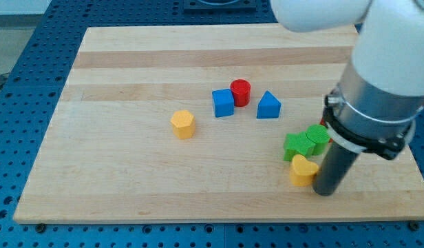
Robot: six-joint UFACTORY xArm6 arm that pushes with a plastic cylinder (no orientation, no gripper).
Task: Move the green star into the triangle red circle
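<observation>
The green star (297,145) lies at the view's lower right, touching a green round block (318,136) on its right. A yellow heart block (303,169) sits just below the star. My tip (325,192) stands on the board just right of the yellow heart and below the green blocks. The red cylinder (240,91) stands near the board's middle, between a blue cube (223,102) on its left and a blue triangle block (268,105) on its right. The arm hides the board's right side and most of a red block behind the green round block.
A yellow hexagonal block (183,124) sits alone left of centre. The wooden board (129,69) rests on a blue perforated table (19,89). The board's bottom edge is close below my tip.
</observation>
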